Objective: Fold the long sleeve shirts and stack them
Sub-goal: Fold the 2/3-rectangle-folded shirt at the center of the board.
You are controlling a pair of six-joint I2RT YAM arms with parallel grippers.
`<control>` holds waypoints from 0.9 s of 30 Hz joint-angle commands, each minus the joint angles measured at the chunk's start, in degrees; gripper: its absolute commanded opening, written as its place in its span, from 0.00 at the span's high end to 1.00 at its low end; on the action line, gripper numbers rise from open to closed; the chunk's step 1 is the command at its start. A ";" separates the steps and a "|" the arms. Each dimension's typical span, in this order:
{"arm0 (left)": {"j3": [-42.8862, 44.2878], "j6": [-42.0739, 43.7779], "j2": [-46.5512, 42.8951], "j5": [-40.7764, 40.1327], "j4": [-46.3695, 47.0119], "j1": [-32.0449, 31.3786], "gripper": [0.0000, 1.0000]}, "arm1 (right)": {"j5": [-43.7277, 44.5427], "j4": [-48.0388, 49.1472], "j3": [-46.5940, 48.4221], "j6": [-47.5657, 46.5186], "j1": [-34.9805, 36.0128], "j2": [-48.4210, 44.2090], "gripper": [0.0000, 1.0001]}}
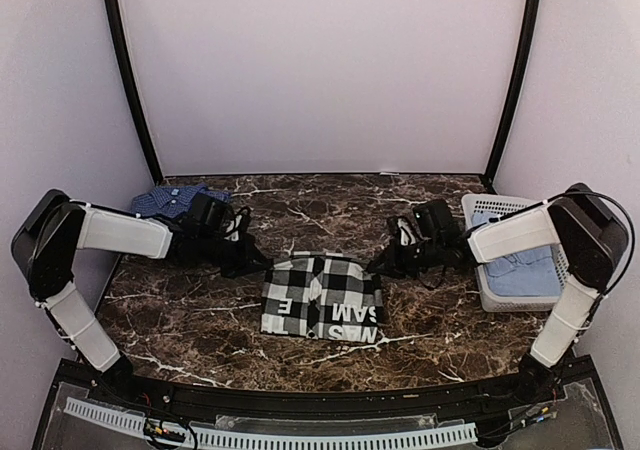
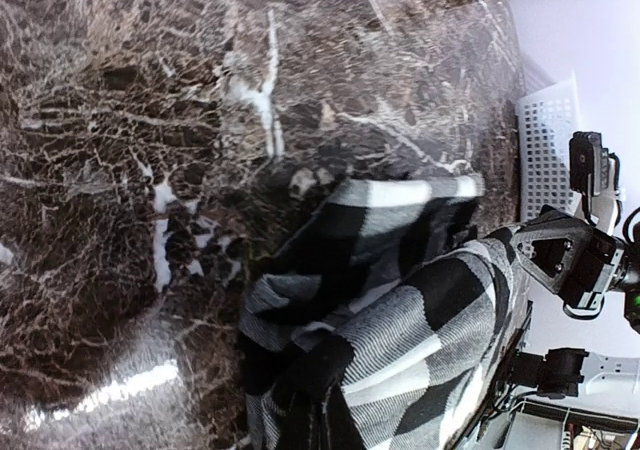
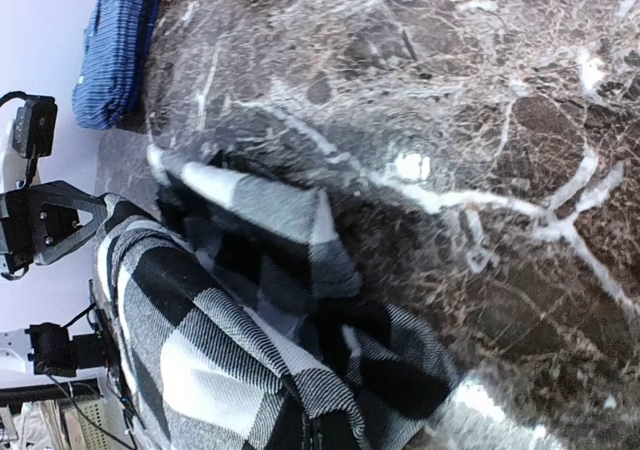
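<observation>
Since only one of the two garments looks fully folded, I judge the task about half done at most. The black-and-white checked shirt [image 1: 322, 298] lies at the centre of the marble-patterned table [image 1: 340, 210], gathered into a rough rectangle with large white lettering showing along its near edge. Its outline is uneven and the far edge is bunched, so this fold probably needs finishing. The dark blue shirt [image 1: 172, 202] lies folded at the far left corner, well apart from the checked one. Nothing is stacked yet. The left gripper [image 1: 250, 260] sits at the checked shirt's far left corner and the right gripper [image 1: 385, 262] at its far right corner. Both have their jaws pressed together, and in both wrist views the cloth rises up over the fingers, so I read each as pinching the shirt's far edge. The checked cloth is soft woven fabric with a visible weave, limp, creasing into loose ridges. The table surface is hard, dark, white-veined and glossy. A white slotted basket [image 1: 490, 208] at the right holds pale blue cloth [image 1: 525, 268].
</observation>
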 commanded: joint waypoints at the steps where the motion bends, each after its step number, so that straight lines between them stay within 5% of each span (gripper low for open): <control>1: -2.13 1.90 -6.25 -3.02 -3.36 0.84 1.00 | 1.93 2.40 -3.46 0.42 -0.17 -5.94 1.00; 9: 2.96 3.96 -4.82 -4.11 -4.85 0.94 1.00 | 4.71 -1.29 -0.12 -1.96 -0.66 -5.96 1.00; 16: 14.67 10.11 4.87 -1.24 -7.82 3.16 0.97 | 5.06 -1.32 3.09 -2.54 -4.61 -1.85 0.99; 21: 25.61 14.44 11.66 -0.52 -12.39 4.48 0.55 | 7.71 -4.84 6.95 -3.69 -5.02 -2.01 0.58; 24: 27.27 15.03 10.65 -2.17 -13.72 4.68 0.46 | 11.53 -8.59 9.00 -5.21 -3.66 -4.28 0.46; 27: 26.74 14.76 8.55 -3.99 -15.96 4.77 0.46 | 15.72 -12.99 11.84 -7.12 -0.12 -5.92 0.45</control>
